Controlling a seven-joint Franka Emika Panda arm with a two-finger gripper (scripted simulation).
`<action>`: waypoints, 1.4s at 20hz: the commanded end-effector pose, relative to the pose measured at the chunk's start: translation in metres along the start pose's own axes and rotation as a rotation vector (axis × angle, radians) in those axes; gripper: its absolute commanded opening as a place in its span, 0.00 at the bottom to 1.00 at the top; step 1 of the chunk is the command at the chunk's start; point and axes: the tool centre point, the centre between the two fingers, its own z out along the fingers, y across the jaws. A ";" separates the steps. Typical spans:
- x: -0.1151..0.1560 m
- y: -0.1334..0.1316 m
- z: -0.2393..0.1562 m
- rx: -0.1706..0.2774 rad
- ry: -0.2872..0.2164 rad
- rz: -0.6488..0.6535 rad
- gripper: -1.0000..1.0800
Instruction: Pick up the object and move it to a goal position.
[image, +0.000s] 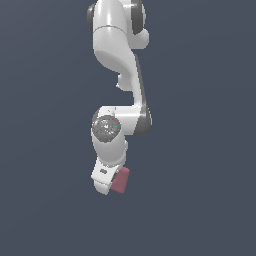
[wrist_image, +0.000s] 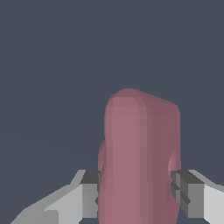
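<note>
Plain slate backdrop, gripper clamping cube

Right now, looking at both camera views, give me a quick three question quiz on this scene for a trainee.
1. True or false: the pink-red cube sits between the fingers of the gripper.
2. In the exterior view, the cube shows at the gripper's: A) left, B) right, C) top.
3. Fill in: the arm is coloured mostly ____.

Key: 1 true; 2 B; 3 white.
</note>
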 end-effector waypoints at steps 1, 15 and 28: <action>-0.002 -0.002 0.005 0.007 -0.002 0.001 0.00; -0.011 -0.005 -0.013 0.000 -0.001 0.002 0.00; -0.068 -0.034 -0.092 0.002 -0.003 0.002 0.00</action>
